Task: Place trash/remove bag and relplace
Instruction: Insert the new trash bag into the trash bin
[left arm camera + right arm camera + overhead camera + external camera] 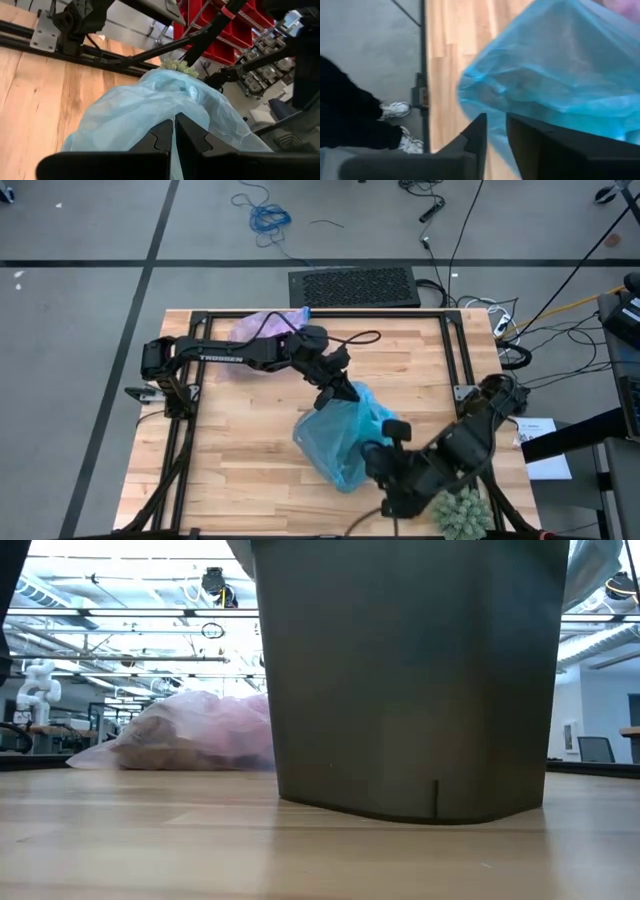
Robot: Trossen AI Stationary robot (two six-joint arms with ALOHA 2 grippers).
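A light blue plastic bag (340, 435) is draped over the dark grey bin (410, 680), which stands on the table and is hidden under the bag in the high view. My left gripper (345, 393) is shut on the blue bag's far side. My right gripper (378, 452) is at its near right side, its fingers almost together with blue film between them. The lavender-pink bag (265, 328) lies on its side at the table's far edge, and brown trash wads (170, 745) show through it. My left gripper pinches the blue bag's far rim (172, 107) between its two fingers, coming nearly level from the table's far left. The film bunches up ahead of the fingers. My right gripper has the blue bag's near edge (495, 132) between its fingers (530, 145), slanting down from the near right; one layer or several, I cannot tell.
A green spiky plant (460, 515) stands at the table's near right corner beside my right arm. A black frame (455, 340) runs around the tabletop. A person's legs and white shoes (395, 110) show on the floor beside the table.
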